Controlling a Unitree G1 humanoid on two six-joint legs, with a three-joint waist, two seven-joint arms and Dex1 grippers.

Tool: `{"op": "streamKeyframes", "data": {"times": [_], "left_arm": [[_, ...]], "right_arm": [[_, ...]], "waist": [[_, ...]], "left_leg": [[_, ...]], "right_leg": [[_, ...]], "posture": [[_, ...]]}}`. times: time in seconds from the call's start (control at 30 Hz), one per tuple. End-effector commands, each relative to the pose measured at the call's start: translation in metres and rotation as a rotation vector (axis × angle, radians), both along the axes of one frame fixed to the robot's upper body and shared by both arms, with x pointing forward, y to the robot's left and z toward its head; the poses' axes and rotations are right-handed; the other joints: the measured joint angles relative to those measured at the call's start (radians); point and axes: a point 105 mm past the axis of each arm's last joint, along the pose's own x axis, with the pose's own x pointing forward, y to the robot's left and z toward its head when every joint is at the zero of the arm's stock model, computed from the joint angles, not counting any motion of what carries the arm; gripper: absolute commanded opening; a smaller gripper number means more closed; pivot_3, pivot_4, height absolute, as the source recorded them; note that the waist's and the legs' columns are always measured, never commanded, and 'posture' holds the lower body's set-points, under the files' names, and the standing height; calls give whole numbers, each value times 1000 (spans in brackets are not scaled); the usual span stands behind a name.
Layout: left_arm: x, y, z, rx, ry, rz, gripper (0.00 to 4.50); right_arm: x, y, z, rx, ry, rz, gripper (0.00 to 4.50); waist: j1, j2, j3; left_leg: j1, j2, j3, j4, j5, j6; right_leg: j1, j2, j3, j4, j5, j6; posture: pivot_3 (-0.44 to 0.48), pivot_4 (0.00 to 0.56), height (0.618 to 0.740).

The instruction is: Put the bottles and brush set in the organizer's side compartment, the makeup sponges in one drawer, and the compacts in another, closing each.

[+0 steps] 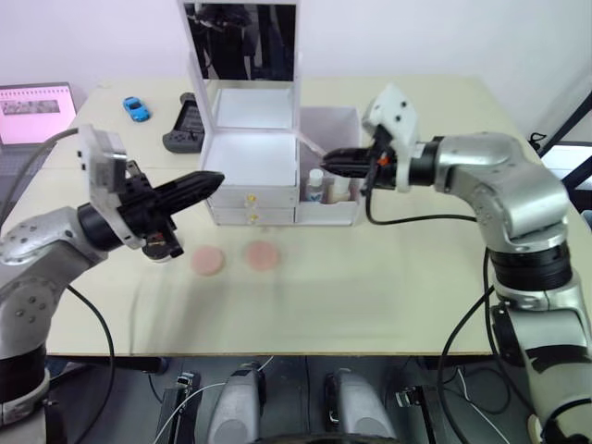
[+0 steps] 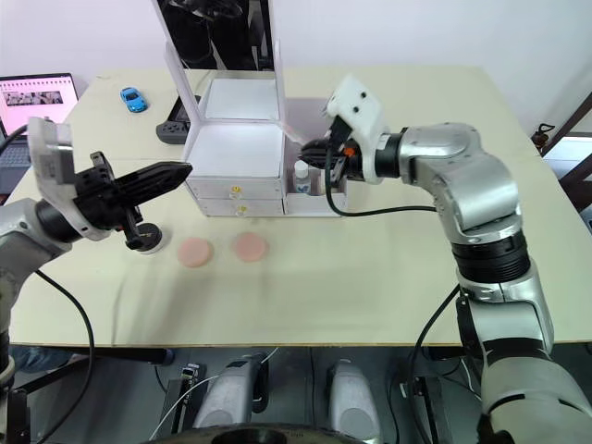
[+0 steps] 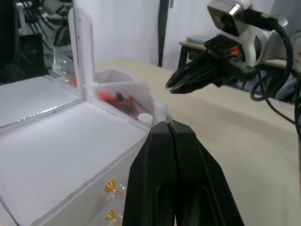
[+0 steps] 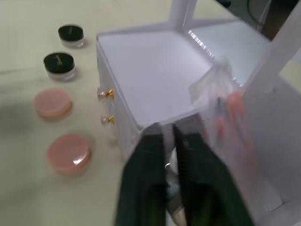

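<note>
From the left eye view we see the white organizer (image 1: 250, 176) at the table's (image 1: 388, 296) middle, mirror lid raised and both gold-knobbed drawers shut. Our right gripper (image 1: 331, 163) hangs over the side compartment (image 1: 338, 199), where a small bottle (image 1: 316, 186) already stands. Our left gripper (image 1: 205, 185) points at the organizer's front corner, and two pink sponges (image 1: 209, 261) lie on the table before the drawers.

The right eye view gives the same layout, with one dark-lidded compact (image 2: 148, 239) just below the left arm.

In the left wrist view our own fingers are pressed together on nothing. Beyond them the brush set (image 3: 115, 97) sits inside the compartment, with bottle caps near the edge.

In the right wrist view the fingers stand a narrow gap apart; a clear packet with orange inside lies close alongside them, but blur keeps us from saying whether they touch it, so we judge them released. Both compacts (image 4: 59, 64) and the sponges sit near the drawer fronts.

We judge the sponges light, soft and squashy: pinch them gently across the rim. The compacts look rigid and smooth, likely slippery, best held across the lid's sides.
</note>
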Motion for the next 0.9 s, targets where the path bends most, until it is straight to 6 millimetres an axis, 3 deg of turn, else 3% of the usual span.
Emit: {"op": "streamKeyframes", "data": {"times": [0.03, 0.1, 0.17, 0.33, 0.5, 0.67, 0.9], "left_arm": [[1, 5, 5, 44, -58, 16, 0], [3, 7, 6, 55, -67, 24, 0], [1, 10, 6, 62, -73, 30, 0], [-1, 12, 3, 59, -78, 49, 0], [-1, 10, 2, 49, -87, 57, 0], [-1, 12, 3, 50, -97, 74, 0], [0, 24, 0, 45, -67, 124, 0]], "right_arm": [[12, 11, 6, -13, -46, 8, 33], [23, 13, 6, -35, -67, -6, 33], [42, 10, 18, -34, -120, -59, 33], [86, -11, 40, -57, -211, -194, 33], [117, -32, 50, -130, -297, -327, 33], [123, -37, 42, -138, -291, -335, 33], [110, -54, 56, -4, -215, -268, 33]], "waist": [[-2, 0, 0], [-5, 0, 0], [-3, 0, 0], [-3, 0, 0], [-3, 0, 0], [-7, 0, 0], [-6, 0, 0]], "left_leg": [[0, 0, 0, 0, 0, 0], [0, 0, 0, 0, 0, 0], [0, 0, 0, 0, 0, 0], [-1, 0, 2, -1, 0, 0], [-1, 0, 3, -1, 0, 0], [-1, 0, 4, -1, 0, 0], [-1, 1, 5, -1, 0, 0]], "right_leg": [[0, 0, 0, 0, 0, 0], [-1, 0, 0, 1, 0, 0], [-2, 0, 1, 2, 0, 0], [-5, 0, 3, 2, 0, 0], [-5, 0, 4, 3, 0, 0], [-6, 0, 5, 3, 0, 0], [-7, 1, 7, 5, 0, 0]], "posture": [[0, 150, 740], [0, 150, 740], [0, 150, 740], [0, 150, 740], [0, 150, 740], [0, 150, 740], [0, 150, 740]]}}
